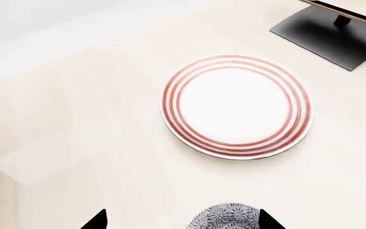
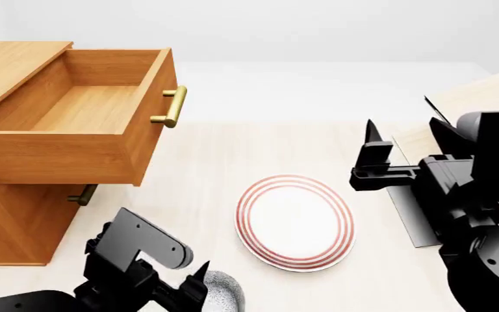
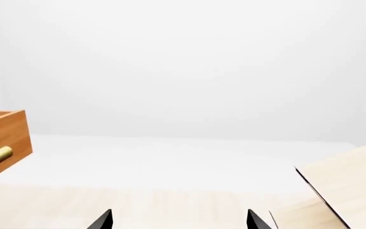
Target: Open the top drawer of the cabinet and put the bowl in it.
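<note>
The uppermost orange-brown wooden drawer with the brass bar handle point(image 2: 76, 123) is sitting pulled right out of the boxy wooden cabinet point(image 2: 7, 221), nothing lying inside. The small grey-white speckled bowl point(image 2: 221, 292) is resting on the pale table point(image 2: 206, 169), just beside the flat white plate with red rings point(image 2: 295, 221). The left gripper point(image 2: 199, 286) is hanging with fingers spread around the bowl. The right gripper point(image 2: 405, 140) is hovering spread wide, holding nothing.

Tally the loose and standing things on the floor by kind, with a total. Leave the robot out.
Cabinet: 1
Plate: 1
Bowl: 1
Shelf rack: 1
Total: 4
</note>
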`<state>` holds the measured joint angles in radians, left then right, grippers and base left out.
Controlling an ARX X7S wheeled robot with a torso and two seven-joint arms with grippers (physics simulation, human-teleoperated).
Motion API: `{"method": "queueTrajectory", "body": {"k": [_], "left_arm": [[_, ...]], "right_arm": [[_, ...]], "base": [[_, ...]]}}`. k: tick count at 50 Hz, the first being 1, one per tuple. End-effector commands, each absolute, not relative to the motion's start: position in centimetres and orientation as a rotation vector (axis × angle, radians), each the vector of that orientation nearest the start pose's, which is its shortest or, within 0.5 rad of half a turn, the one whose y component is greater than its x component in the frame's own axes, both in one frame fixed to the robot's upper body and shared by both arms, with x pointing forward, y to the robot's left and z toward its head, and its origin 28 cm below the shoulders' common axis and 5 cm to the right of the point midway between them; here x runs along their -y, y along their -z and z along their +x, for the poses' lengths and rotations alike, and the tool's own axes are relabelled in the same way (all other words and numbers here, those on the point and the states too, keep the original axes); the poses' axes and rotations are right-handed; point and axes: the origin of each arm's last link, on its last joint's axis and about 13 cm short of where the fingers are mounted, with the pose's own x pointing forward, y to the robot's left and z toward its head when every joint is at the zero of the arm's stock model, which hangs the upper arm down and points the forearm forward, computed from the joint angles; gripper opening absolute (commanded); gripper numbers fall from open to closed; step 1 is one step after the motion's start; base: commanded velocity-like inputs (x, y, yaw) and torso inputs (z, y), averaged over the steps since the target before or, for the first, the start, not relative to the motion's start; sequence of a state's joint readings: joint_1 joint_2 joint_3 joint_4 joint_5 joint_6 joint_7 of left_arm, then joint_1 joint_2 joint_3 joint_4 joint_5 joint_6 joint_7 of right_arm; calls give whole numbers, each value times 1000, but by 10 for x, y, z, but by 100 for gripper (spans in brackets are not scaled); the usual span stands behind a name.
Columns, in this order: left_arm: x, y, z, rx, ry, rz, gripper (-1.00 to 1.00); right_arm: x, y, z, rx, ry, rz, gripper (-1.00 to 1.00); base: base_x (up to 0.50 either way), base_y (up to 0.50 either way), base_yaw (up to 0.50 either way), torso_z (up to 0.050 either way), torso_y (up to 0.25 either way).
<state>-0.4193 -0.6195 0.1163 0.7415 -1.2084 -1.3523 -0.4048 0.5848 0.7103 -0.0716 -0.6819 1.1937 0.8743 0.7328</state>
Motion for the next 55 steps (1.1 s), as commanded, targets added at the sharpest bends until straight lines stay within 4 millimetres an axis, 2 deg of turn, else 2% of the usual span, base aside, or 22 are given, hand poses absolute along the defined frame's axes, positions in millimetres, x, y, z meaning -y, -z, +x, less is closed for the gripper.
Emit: {"method": "queueTrajectory", "body": {"k": [1, 28, 55], "left_arm": [[-246, -162, 192, -516, 443, 214, 100], [-248, -162, 205, -647, 405, 272, 100], [-238, -160, 215, -698, 439, 338, 100]], "right_arm": [[141, -229, 217, 73, -43, -11, 100], [140, -229, 221, 66, -53, -7, 100], [141, -225, 222, 62, -50, -6, 100]], "base": [[0, 0, 0, 0, 0], [0, 0, 0, 0, 0], [0, 0, 0, 0, 0]]}}
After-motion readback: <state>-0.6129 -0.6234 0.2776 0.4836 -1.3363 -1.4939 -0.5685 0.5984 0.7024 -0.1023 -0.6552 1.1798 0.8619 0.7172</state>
